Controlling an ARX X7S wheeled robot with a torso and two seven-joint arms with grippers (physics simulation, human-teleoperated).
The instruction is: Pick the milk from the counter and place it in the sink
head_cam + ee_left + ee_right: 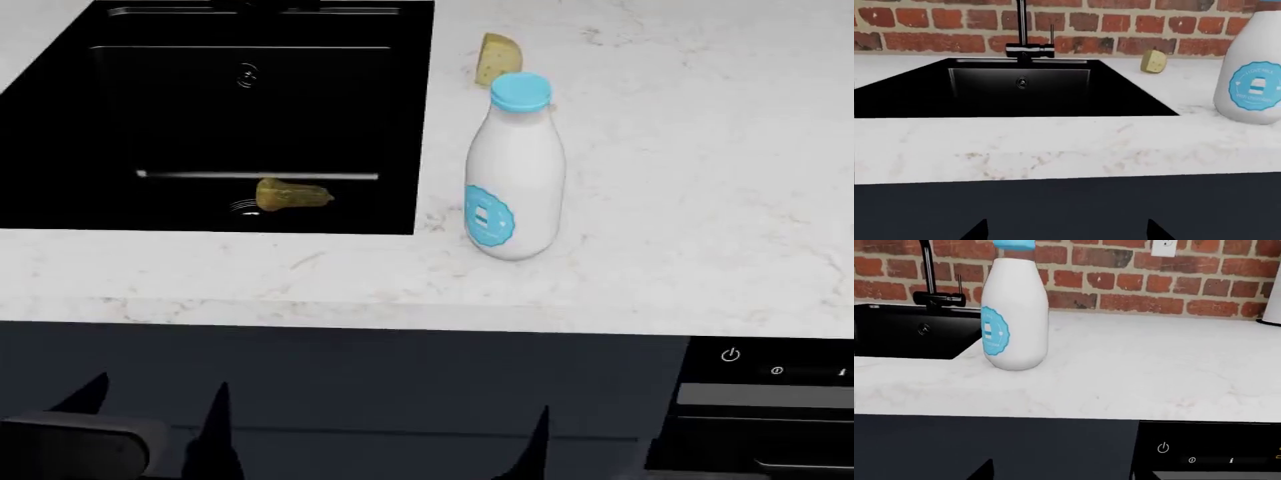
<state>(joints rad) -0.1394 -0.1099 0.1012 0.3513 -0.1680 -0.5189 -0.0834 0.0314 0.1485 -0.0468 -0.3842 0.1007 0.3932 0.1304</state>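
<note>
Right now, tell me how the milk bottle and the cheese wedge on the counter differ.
The milk bottle is white with a light blue cap and round label; the cheese wedge is yellow. The milk bottle stands tall and upright near the sink's front corner; the cheese wedge is much smaller and sits farther back. Both rest on the counter, right of the sink.

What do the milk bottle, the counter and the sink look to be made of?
Milk bottle: smooth white plastic, maybe glass, slightly glossy.
Counter: polished marble-look stone, white with faint veins.
Sink: matte black basin, material unclear, possibly composite.
</note>
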